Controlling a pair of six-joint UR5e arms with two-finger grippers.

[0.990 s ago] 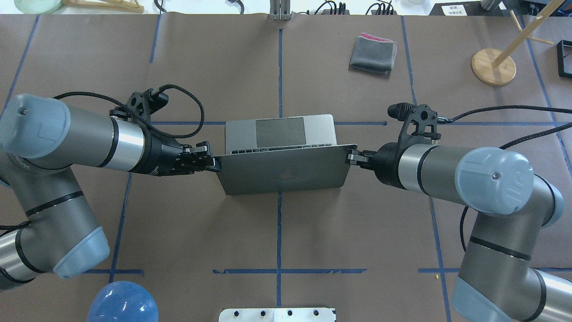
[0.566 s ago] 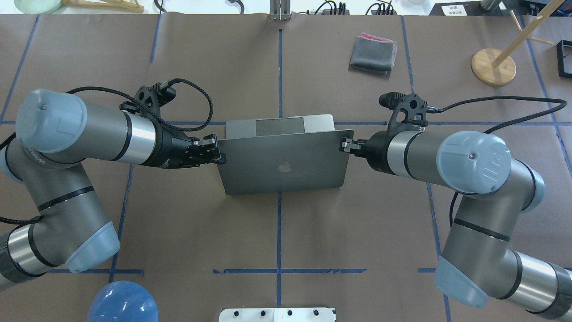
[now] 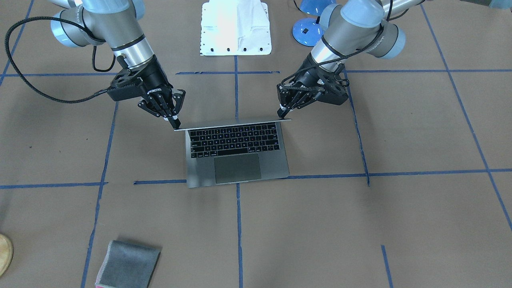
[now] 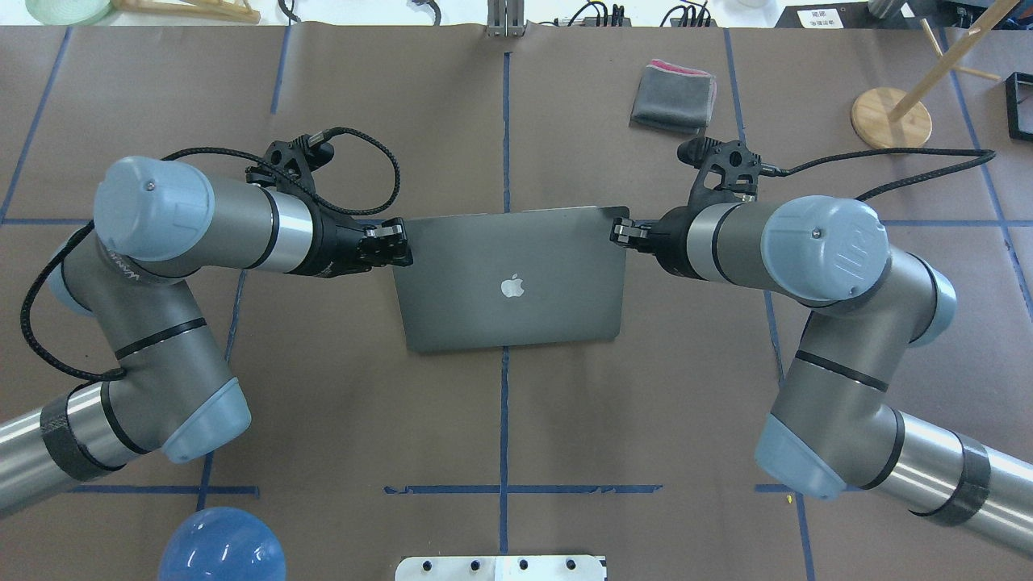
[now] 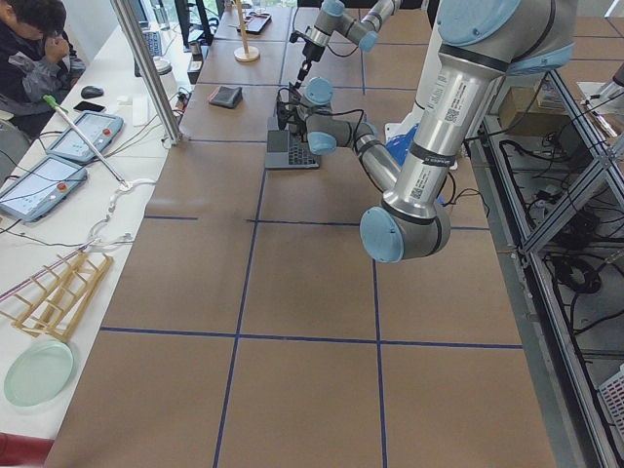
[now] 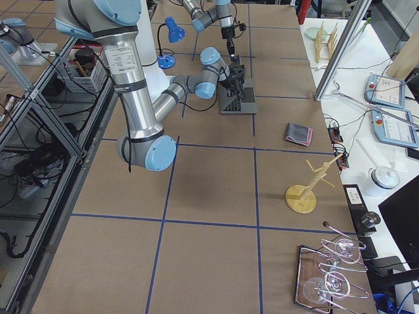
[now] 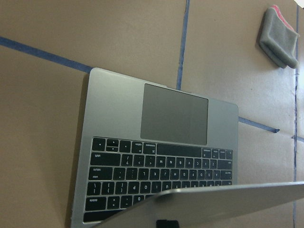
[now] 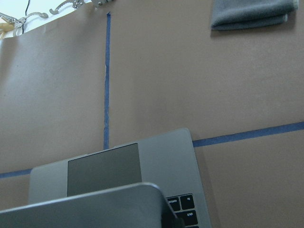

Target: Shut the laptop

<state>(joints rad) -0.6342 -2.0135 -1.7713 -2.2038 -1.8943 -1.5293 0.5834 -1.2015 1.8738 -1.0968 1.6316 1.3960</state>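
Grey, smooth metal makes up the thin, flat laptop [image 3: 276, 160]. It sits in the middle of the table [image 4: 605, 420], on brown paper, between our two arms. Its lid [image 4: 508, 278] leans over the black keys [image 3: 234, 140] but is not shut. Our left gripper [image 4: 401, 246] pinches one top corner of the lid, with its fingers squeezed close. Our right gripper [image 4: 618, 232] pinches the other corner the same way. A soft grey folded cloth [image 4: 673, 98] lies well apart.
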